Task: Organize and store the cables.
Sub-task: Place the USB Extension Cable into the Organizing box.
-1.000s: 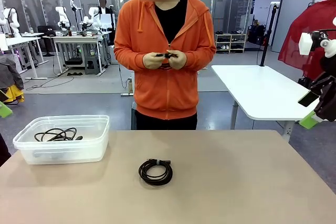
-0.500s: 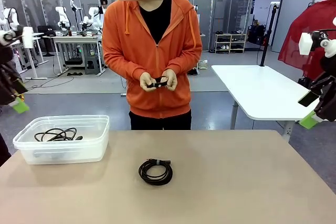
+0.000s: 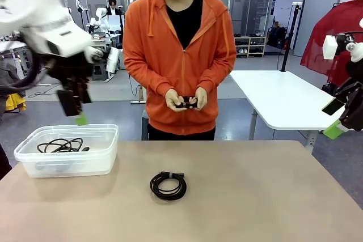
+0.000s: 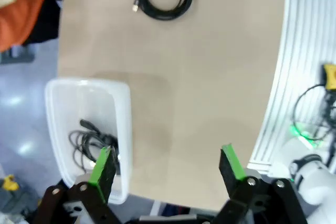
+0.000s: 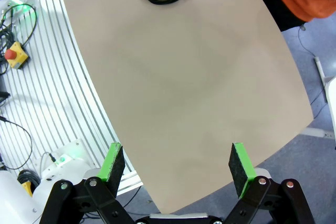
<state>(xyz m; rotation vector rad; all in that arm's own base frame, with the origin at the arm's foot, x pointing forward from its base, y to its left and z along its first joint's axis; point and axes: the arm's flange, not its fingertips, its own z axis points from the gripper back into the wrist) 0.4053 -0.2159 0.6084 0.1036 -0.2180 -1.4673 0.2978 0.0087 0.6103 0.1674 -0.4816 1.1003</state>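
My left gripper (image 4: 165,163) hangs high beside the clear plastic bin (image 3: 68,164), jaws wide and empty. My right gripper (image 5: 178,169) is just as wide and empty, off at the table's (image 3: 255,196) right edge. One loose cable (image 3: 59,145) already lies in the bin. The coiled cable (image 3: 168,185), banded at its top, lies flat mid-table, well apart from the bin. I judge that coil is my next pick. I should come straight down, straddle one side of the ring near the band and pinch all strands together. That way no loop should slip free on the lift. The person's hands (image 3: 186,101) are holding another small cable, so I should keep my path low and short.
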